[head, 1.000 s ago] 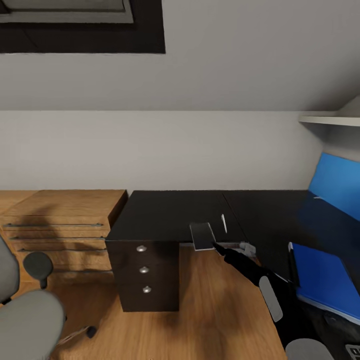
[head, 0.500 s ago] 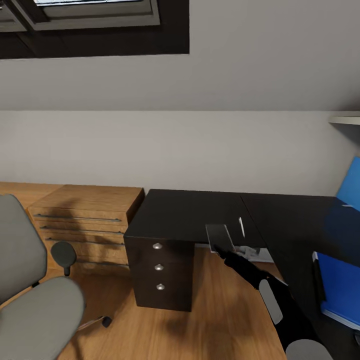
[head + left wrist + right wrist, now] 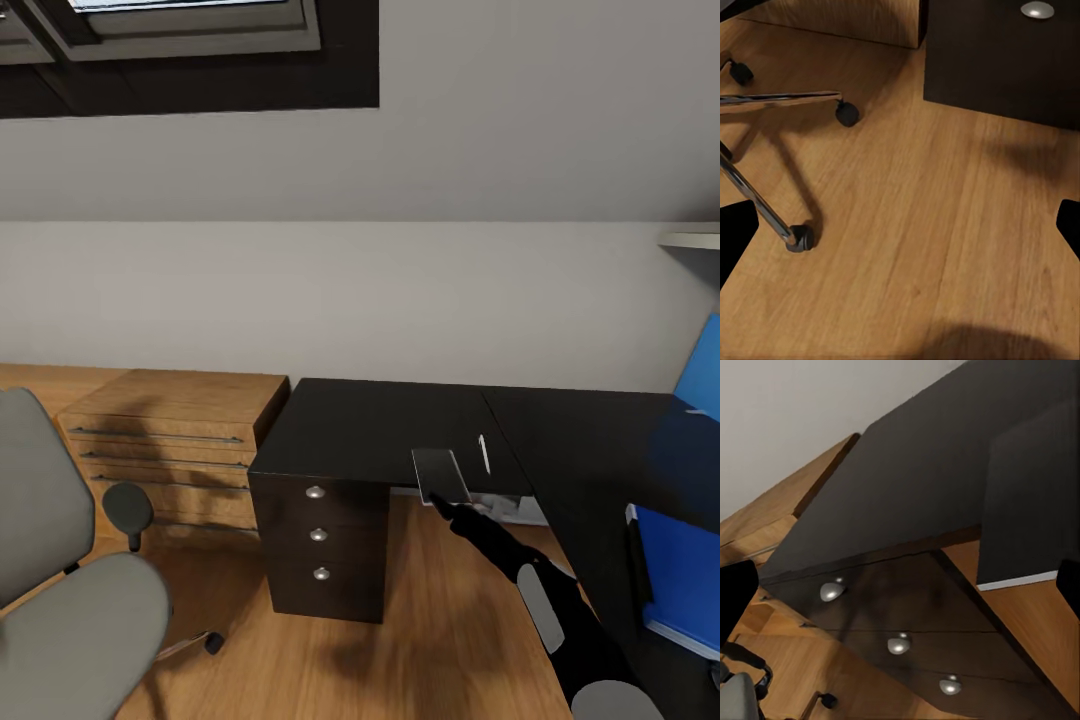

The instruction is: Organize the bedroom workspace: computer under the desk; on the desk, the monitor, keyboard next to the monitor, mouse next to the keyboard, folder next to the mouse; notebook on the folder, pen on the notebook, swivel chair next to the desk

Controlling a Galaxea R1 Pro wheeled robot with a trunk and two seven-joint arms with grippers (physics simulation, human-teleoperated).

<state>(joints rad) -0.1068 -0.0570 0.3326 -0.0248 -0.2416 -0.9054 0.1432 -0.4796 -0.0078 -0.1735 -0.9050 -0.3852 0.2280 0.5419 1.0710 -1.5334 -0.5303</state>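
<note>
Head view: the right tool (image 3: 436, 497), low and right of centre, meets the near edge of the notebook (image 3: 440, 474), which juts off the surface (image 3: 380, 425); whether it grips it I cannot tell. One pen (image 3: 483, 453) lies just beside the notebook. The folder (image 3: 685, 580) is cut off at the right edge, the chair (image 3: 70, 600) at lower left. Three knobs show on the drawer unit (image 3: 318, 545). In the left wrist view the left tool (image 3: 900, 225) is spread wide over bare floor (image 3: 915, 225), beside three casters.
</note>
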